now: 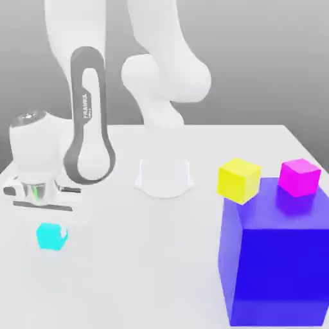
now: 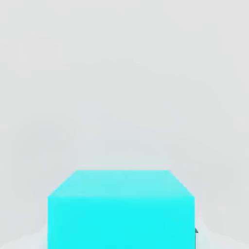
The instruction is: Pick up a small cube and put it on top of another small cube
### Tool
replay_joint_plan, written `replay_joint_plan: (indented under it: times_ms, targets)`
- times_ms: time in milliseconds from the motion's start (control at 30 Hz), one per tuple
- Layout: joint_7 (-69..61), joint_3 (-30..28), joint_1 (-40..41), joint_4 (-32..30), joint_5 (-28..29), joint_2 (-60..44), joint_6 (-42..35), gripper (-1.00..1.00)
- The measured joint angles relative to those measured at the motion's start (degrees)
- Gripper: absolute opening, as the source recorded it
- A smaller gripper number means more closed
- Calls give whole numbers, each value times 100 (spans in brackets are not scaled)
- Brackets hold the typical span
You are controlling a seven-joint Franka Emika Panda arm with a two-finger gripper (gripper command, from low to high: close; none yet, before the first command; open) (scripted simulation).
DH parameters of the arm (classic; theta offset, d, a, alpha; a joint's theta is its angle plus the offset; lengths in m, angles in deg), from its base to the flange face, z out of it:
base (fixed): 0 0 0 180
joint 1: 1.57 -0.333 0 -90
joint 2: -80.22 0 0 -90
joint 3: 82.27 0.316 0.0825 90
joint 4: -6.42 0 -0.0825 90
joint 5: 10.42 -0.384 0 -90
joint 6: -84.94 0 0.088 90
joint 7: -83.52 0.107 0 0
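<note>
The cyan cube [image 1: 51, 236] sat on the white tabletop [image 1: 128, 257], directly below my claw [image 1: 44, 207], approx. centred. Claw state: I could not tell. Next move, in my judgement: straight descent.

Running off the frame's lower edge: cyan cube [image 2: 120, 209] in hand view, blue block [image 1: 277, 257] in exterior view.

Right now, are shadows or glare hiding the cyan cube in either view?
Exterior view: soft even light, the cyan cube stands out from the white table below the gripper. Hand view: no glare, the cube's top and front face are evenly lit.
</note>
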Motion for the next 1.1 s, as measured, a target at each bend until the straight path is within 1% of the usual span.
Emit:
replay_joint_plan:
  times_ms: [100, 167, 200, 300, 567, 933, 1000, 1067, 1100]
  targets:
    - [568, -512, -333, -140, 750, 570, -418, -100]
    - [1020, -727, -398, -232, 1374, 996, -728, -100]
    - [1213, -775, -406, -211, 1558, 1130, -876, -100]
    - [1730, -741, -506, 260, 1463, 1011, -1239, -100]
    - [3374, -653, -793, 1910, 1036, 193, -2135, -100]
    - [5979, -791, -1402, 4195, 847, -957, -3330, -100]
    - [6162, -756, -1427, 4419, 745, -1269, -3253, -100]
    - [6122, -651, -1365, 4500, 588, -1658, -2956, -100]
    - [6101, -619, -1344, 4518, 541, -1772, -2863, 100]
